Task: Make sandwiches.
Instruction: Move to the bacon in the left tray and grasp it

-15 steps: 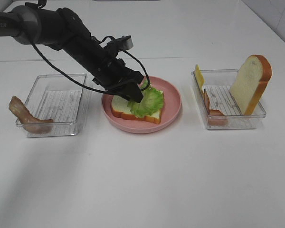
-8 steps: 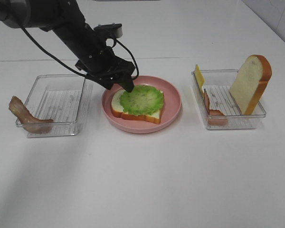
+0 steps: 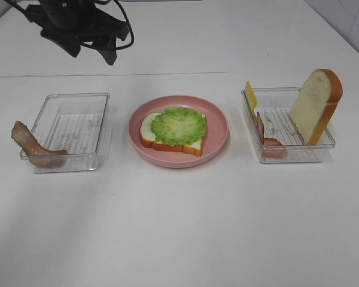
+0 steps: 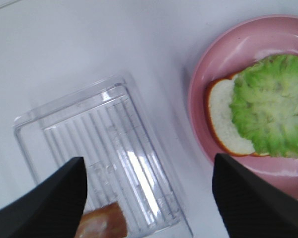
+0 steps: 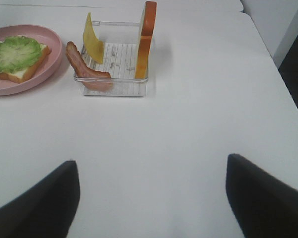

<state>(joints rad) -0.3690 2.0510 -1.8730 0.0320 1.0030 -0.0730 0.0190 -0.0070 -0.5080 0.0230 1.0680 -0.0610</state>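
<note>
A lettuce-topped bread slice (image 3: 175, 130) is lying on the pink plate (image 3: 219, 128), midway between the side edges of the tabletop (image 3: 179, 227); left pincer (image 4: 148, 159) and right pincer (image 5: 151, 159) are both hanging spread wide, gripping nothing.

White tabletop (image 3: 179, 233), seam line (image 3: 239, 73) across its far part, soft even light, pale tiles (image 3: 350, 18) beyond

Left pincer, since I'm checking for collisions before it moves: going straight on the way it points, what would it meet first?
Probably the clear tray: its ribbed floor fills the gap between the left pincer's open fingers. The bacon strip and pink plate sit off to the sides; depth is unclear.
</note>
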